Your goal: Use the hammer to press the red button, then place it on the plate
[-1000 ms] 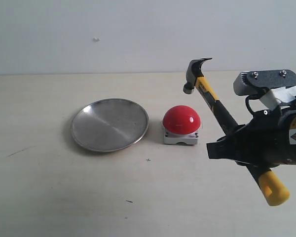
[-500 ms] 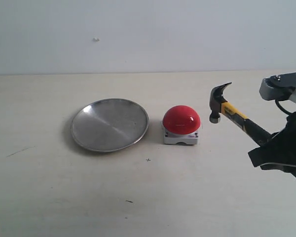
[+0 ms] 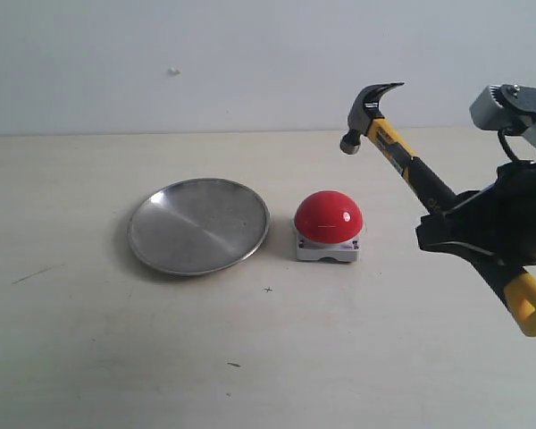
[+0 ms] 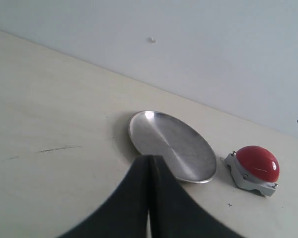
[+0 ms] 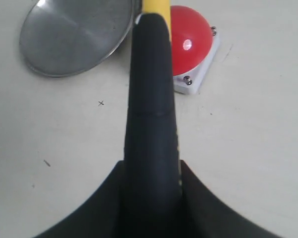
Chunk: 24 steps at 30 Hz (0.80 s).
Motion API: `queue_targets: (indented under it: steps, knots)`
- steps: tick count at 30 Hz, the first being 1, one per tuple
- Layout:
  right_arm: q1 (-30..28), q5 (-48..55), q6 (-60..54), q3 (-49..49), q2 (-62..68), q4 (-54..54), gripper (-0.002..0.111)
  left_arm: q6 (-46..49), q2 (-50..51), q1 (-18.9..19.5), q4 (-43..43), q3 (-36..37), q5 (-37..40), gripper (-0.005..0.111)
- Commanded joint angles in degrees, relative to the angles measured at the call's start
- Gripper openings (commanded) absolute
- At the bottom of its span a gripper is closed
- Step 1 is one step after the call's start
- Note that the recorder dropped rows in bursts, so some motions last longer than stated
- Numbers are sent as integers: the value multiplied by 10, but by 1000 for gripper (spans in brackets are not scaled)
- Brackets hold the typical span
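Note:
My right gripper (image 3: pixel 460 234) is shut on the black grip of the hammer (image 3: pixel 409 167), which slants up to the left with its dark head (image 3: pixel 368 109) in the air, above and right of the red button (image 3: pixel 329 216). The yellow butt end (image 3: pixel 531 305) sticks out below the gripper. In the right wrist view the hammer handle (image 5: pixel 150 99) runs over the red button (image 5: pixel 191 37). The silver plate (image 3: pixel 199 225) lies left of the button, with nothing on it. In the left wrist view my left gripper (image 4: pixel 149 159) is shut on nothing, near the plate (image 4: pixel 172 146).
The things rest on a pale beige tabletop (image 3: pixel 116 340) with a white wall (image 3: pixel 205 63) behind it. Small dark marks (image 3: pixel 268 290) dot the table in front of the button.
Half a second ago the hammer head was low, beside the button's right side. It has swung back up and left, and the right gripper has moved left with it.

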Motion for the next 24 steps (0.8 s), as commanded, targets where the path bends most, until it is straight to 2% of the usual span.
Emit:
queue_targets:
  steps: [1, 5, 7, 13, 17, 24]
  knots:
    - [31, -82, 38, -4, -3, -22, 0, 0, -3, 1, -1, 2, 3, 0]
    - [98, -153, 57, -4, 9, -35, 0, 0, -3, 1, -1, 2, 3, 0]
    - [110, -171, 74, -4, 21, -57, 0, 0, -3, 1, -1, 2, 3, 0]
    - [110, -233, 101, -4, 44, -134, 0, 0, -3, 1, -1, 2, 3, 0]
    - [110, -285, 101, -5, 56, -136, 0, 0, -3, 1, -1, 2, 3, 0]
    - [90, -278, 101, -5, 72, -134, 0, 0, -3, 1, -1, 2, 3, 0]
